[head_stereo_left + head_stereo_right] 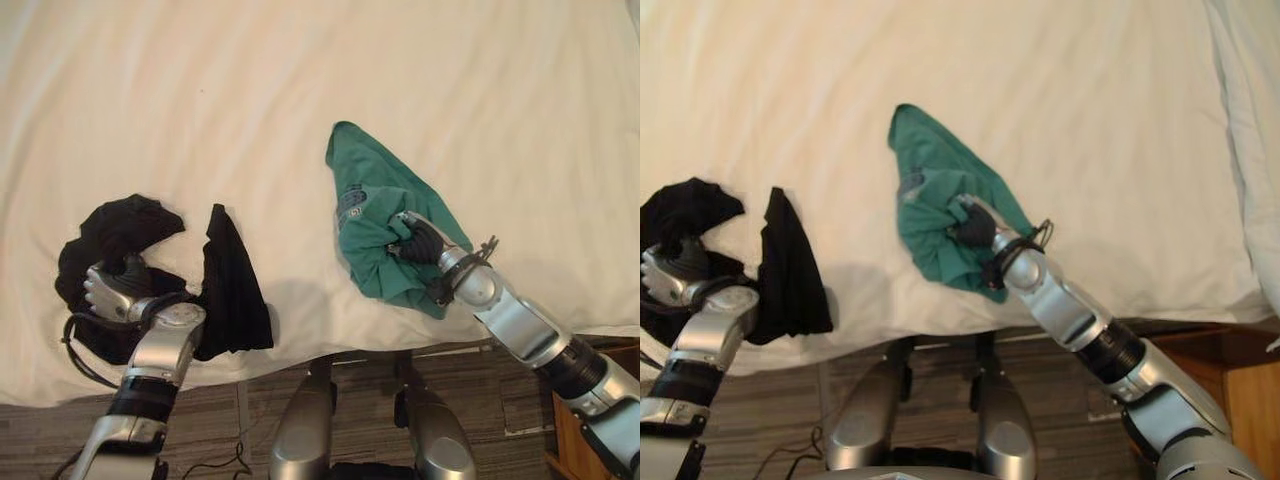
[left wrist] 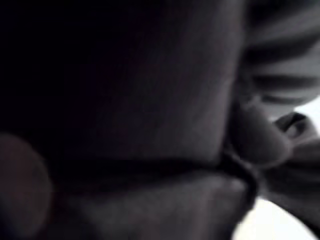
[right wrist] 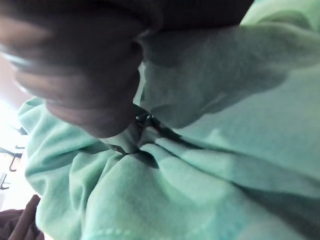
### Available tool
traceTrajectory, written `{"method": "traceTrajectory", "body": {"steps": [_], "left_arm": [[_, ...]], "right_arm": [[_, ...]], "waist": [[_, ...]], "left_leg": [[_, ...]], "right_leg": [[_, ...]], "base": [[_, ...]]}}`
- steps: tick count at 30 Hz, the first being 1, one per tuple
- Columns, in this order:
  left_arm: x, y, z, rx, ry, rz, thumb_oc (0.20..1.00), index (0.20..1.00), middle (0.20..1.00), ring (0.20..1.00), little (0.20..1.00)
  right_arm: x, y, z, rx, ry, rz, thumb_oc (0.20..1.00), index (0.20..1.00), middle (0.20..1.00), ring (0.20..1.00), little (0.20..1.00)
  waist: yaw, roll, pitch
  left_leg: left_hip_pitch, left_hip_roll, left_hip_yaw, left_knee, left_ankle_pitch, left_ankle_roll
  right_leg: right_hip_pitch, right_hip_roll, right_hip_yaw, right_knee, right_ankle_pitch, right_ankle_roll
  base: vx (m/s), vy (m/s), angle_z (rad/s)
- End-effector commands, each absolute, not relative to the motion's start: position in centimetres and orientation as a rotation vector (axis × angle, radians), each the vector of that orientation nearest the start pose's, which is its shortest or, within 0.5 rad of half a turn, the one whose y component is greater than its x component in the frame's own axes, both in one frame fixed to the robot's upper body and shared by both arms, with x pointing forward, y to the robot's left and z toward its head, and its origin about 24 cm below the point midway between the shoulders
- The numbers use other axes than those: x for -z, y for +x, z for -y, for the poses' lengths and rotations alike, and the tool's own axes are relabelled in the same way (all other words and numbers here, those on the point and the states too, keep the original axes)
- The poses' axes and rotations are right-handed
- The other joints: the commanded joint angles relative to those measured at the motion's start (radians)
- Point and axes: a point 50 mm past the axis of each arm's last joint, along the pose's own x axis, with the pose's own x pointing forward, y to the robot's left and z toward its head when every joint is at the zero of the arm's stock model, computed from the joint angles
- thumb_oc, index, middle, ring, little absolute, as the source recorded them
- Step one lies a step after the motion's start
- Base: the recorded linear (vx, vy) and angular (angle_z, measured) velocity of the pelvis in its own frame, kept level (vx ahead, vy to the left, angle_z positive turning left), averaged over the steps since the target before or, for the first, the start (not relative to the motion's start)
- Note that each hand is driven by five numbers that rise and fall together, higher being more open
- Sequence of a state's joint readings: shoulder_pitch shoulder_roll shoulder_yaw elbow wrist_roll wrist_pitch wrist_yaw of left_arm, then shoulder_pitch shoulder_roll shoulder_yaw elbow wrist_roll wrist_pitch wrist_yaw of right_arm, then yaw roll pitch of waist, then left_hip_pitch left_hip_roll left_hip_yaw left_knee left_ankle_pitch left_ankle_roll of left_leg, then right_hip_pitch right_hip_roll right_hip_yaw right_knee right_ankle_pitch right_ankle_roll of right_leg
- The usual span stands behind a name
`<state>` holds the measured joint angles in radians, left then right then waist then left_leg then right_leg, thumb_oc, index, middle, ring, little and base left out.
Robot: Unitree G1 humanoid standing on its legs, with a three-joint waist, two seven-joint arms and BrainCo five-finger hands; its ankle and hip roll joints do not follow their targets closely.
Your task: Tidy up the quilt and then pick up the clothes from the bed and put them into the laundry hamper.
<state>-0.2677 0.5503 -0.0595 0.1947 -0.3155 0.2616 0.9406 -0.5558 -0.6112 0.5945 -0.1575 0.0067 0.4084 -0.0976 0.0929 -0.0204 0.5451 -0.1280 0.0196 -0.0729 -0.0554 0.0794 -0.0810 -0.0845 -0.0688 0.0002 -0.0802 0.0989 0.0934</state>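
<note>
A green shirt lies bunched near the front edge of the white quilt. My right hand is shut on its folds; the right wrist view has green cloth gathered against the fingers. A black garment lies crumpled at the front left, wholly on the bed. My left hand rests on it with fingers curled into the black cloth, which presses against the left wrist camera.
The quilt spreads smooth across the bed, with soft creases. A pillow lies at the right. Grey-brown wood-plank floor runs below the bed's front edge, and a wooden piece of furniture stands at the lower right.
</note>
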Motion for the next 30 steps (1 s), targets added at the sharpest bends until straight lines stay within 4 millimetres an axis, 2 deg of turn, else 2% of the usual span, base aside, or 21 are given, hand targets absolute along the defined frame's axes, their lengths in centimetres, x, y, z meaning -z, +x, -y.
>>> {"method": "traceTrajectory", "body": {"steps": [1, 2, 3, 5, 9, 12, 14, 16, 19, 24, 30], "left_arm": [[-8.8, 27.7, -24.4, -0.777, 0.101, 0.099, 0.200, 0.200, 0.200, 0.200, 0.200], [-8.8, 27.7, -24.3, -0.770, 0.096, 0.102, 0.200, 0.200, 0.200, 0.200, 0.200], [-10.7, 27.0, -23.2, -0.695, 0.027, 0.258, 0.200, 0.200, 0.200, 0.200, 0.200], [-11.5, 26.3, -22.5, -0.640, -0.018, 0.346, 0.200, 0.200, 0.200, 0.200, 0.200], [-12.1, 25.0, -21.6, -0.570, -0.063, 0.418, 0.200, 0.200, 0.200, 0.200, 0.200], [-12.1, 23.2, -20.9, -0.488, -0.095, 0.450, 0.200, 0.200, 0.200, 0.200, 0.200], [-12.0, 22.7, -20.9, -0.474, -0.100, 0.455, 0.200, 0.200, 0.200, 0.200, 0.200], [-11.7, 21.8, -20.8, -0.464, -0.113, 0.460, 0.200, 0.200, 0.200, 0.200, 0.200], [-11.1, 21.0, -20.8, -0.509, -0.154, 0.456, 0.200, 0.200, 0.200, 0.200, 0.200], [-10.0, 21.1, -20.5, -0.533, -0.171, 0.403, 0.200, 0.200, 0.200, 0.200, 0.200], [-9.7, 21.5, -20.5, -0.526, -0.137, 0.374, 0.200, 0.200, 0.200, 0.200, 0.200]], "right_arm": [[-12.7, 30.5, 12.2, -0.266, -0.662, 0.170, 0.200, 0.200, 0.200, 0.200, 0.200], [-12.6, 30.6, 12.3, -0.267, -0.662, 0.161, 0.200, 0.200, 0.200, 0.200, 0.200], [-12.2, 30.4, 12.9, -0.201, -0.503, 0.198, 0.200, 0.200, 0.200, 0.200, 0.200], [-11.7, 30.0, 13.5, -0.163, -0.421, 0.212, 0.200, 0.200, 0.200, 0.200, 0.200], [-11.2, 28.9, 14.8, -0.116, -0.357, 0.246, 0.200, 0.200, 0.200, 0.200, 0.200], [-10.5, 26.5, 15.9, -0.094, -0.296, 0.255, 0.200, 0.200, 0.200, 0.200, 0.200], [-10.3, 25.8, 16.1, -0.100, -0.272, 0.250, 0.200, 0.200, 0.200, 0.200, 0.200], [-9.6, 24.3, 16.4, -0.113, -0.209, 0.227, 0.200, 0.200, 0.200, 0.200, 0.200], [-8.4, 22.8, 15.8, -0.122, -0.150, 0.191, 0.200, 0.200, 0.200, 0.200, 0.200], [-6.6, 22.6, 15.1, -0.121, -0.064, 0.123, 0.200, 0.200, 0.200, 0.200, 0.200], [-6.2, 23.1, 15.5, -0.059, -0.080, 0.126, 0.200, 0.200, 0.200, 0.200, 0.200]], "waist": [[-0.007, -0.062, -0.046], [-0.007, -0.061, -0.047], [0.006, -0.060, -0.069], [0.012, -0.057, -0.090], [0.011, -0.052, -0.139], [-0.006, -0.041, -0.208], [-0.014, -0.040, -0.225], [-0.035, -0.036, -0.262], [-0.060, -0.028, -0.302], [-0.068, -0.025, -0.321], [-0.057, -0.022, -0.348]], "left_leg": [[0.006, -0.021, -0.038, 0.015, -0.113, 0.043], [0.007, -0.021, -0.039, 0.014, -0.113, 0.043], [0.027, -0.025, -0.051, 0.003, -0.116, 0.045], [0.047, -0.028, -0.056, -0.008, -0.117, 0.048], [0.073, -0.035, -0.064, -0.019, -0.121, 0.051], [0.115, -0.044, -0.065, -0.030, -0.126, 0.058], [0.125, -0.046, -0.062, -0.032, -0.129, 0.060], [0.147, -0.049, -0.055, -0.032, -0.135, 0.063], [0.177, -0.054, -0.052, -0.032, -0.146, 0.067], [0.203, -0.045, -0.043, -0.032, -0.154, 0.065], [0.215, -0.020, -0.052, -0.032, -0.152, 0.051]], "right_leg": [[-0.046, -0.032, 0.026, 0.077, -0.082, 0.037], [-0.045, -0.032, 0.025, 0.077, -0.082, 0.037], [-0.022, -0.038, 0.013, 0.071, -0.083, 0.039], [-0.002, -0.042, 0.006, 0.066, -0.083, 0.041], [0.028, -0.050, 0.009, 0.049, -0.075, 0.050], [0.068, -0.055, 0.029, 0.026, -0.066, 0.063], [0.076, -0.054, 0.035, 0.022, -0.064, 0.065], [0.091, -0.050, 0.051, 0.017, -0.062, 0.070], [0.109, -0.043, 0.071, 0.016, -0.067, 0.072], [0.129, -0.041, 0.066, 0.016, -0.075, 0.072], [0.155, -0.034, 0.038, 0.006, -0.089, 0.062]], "base": [[0.06, -0.077, 0.09], [0.11, -0.162, 0.10], [0.09, -0.130, 0.09], [0.11, -0.130, 0.11], [0.11, -0.080, -0.01], [0.15, -0.053, -0.06], [0.09, -0.035, -0.11], [0.12, -0.028, -0.11], [0.09, -0.017, -0.19], [0.03, -0.052, -0.15], [0.01, -0.106, 0.02]]}}
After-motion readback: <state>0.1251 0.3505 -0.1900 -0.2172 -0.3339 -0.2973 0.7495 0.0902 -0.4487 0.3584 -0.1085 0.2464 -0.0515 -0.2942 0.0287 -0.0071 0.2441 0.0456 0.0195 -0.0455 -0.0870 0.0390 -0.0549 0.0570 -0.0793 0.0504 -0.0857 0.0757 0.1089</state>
